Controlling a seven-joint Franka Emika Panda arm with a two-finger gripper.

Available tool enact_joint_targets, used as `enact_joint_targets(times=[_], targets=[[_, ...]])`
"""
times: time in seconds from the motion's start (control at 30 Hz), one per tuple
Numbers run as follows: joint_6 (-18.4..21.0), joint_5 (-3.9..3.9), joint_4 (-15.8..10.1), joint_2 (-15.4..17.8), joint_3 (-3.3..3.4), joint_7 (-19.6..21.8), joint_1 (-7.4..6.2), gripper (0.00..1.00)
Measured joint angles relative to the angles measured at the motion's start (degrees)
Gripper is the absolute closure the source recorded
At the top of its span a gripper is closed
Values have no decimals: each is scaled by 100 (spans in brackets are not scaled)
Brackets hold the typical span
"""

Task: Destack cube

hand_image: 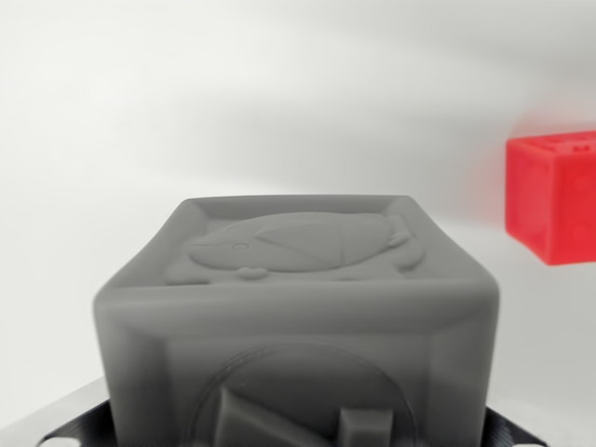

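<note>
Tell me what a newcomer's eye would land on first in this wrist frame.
A large grey cube fills the lower centre, very close to the camera, with a raised animal-like relief on its top face. A bright red cube sits at the wrist view's right edge, partly cut off, against a plain white surface. The jaws themselves cannot be made out.

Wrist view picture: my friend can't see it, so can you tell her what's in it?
A big gray cube fills the middle, very close to the camera, with an animal shape raised on its top face. A red cube sits farther back at the wrist view's right edge, apart from the gray one, on a plain white surface. Dark parts show under the gray cube.
</note>
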State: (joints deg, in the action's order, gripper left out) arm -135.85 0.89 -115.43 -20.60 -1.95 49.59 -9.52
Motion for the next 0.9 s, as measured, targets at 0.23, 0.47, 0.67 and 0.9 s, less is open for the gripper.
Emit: enact_joint_targets(times=[0.23, 0.47, 0.67, 0.9], targets=[[-22, 0, -3, -21, -1, 202, -136, 100], [-39, 0, -3, -40, -2, 398, -267, 100], [-59, 0, -2, -64, -2, 562, -382, 100], [-77, 0, 12, -94, -2, 746, -505, 100]])
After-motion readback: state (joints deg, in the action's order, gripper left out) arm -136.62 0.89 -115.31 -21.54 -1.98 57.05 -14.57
